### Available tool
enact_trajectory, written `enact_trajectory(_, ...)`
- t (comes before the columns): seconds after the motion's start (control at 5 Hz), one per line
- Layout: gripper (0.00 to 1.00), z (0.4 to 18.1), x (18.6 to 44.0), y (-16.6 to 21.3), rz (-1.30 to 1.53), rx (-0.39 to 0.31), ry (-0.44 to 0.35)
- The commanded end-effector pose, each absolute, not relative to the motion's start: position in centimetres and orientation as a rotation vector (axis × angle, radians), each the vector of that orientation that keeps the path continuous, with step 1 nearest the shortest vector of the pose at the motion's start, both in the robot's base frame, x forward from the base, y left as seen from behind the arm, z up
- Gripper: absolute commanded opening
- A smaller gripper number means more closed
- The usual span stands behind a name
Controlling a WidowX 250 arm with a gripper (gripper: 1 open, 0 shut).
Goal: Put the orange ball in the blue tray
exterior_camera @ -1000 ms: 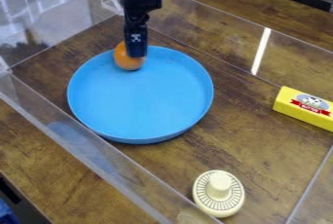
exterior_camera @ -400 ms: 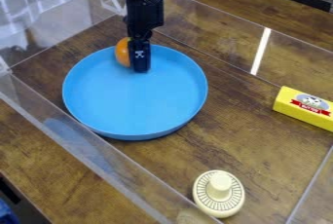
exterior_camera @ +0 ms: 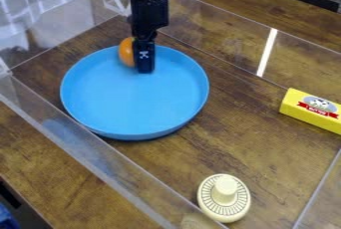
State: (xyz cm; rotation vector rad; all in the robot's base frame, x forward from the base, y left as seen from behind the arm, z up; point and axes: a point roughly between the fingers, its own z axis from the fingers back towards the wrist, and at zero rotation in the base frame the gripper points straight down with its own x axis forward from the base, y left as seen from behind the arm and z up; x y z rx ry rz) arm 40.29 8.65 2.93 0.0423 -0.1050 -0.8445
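Note:
The orange ball (exterior_camera: 126, 52) sits at the far rim of the blue tray (exterior_camera: 107, 114), half hidden behind my gripper (exterior_camera: 143, 64). The gripper points straight down, and its dark near finger (exterior_camera: 144, 58) stands right in front of the ball, with its tip low over the tray floor. The other finger is hidden, so I cannot see how wide the jaws stand or whether they touch the ball. Whether the ball rests inside the rim or just on it is unclear.
A yellow rectangular block (exterior_camera: 312, 110) lies at the right. A cream ribbed disc (exterior_camera: 222, 195) sits at the front. Clear plastic walls (exterior_camera: 40, 109) border the wooden table on the left and front.
The fingers have sunk lower, so the ball now shows beside the finger rather than at its tip. The tray has slid slightly to the left.

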Motion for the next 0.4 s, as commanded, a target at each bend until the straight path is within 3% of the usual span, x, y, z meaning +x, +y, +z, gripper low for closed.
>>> enact_trajectory(0.0, 0.0, 3.49, 40.95, 8.23, -0.857, 0.066, -0.128)
enact_trajectory(0.2, 0.0, 2.99, 41.03, 8.14, -0.858, 0.065, -0.124)
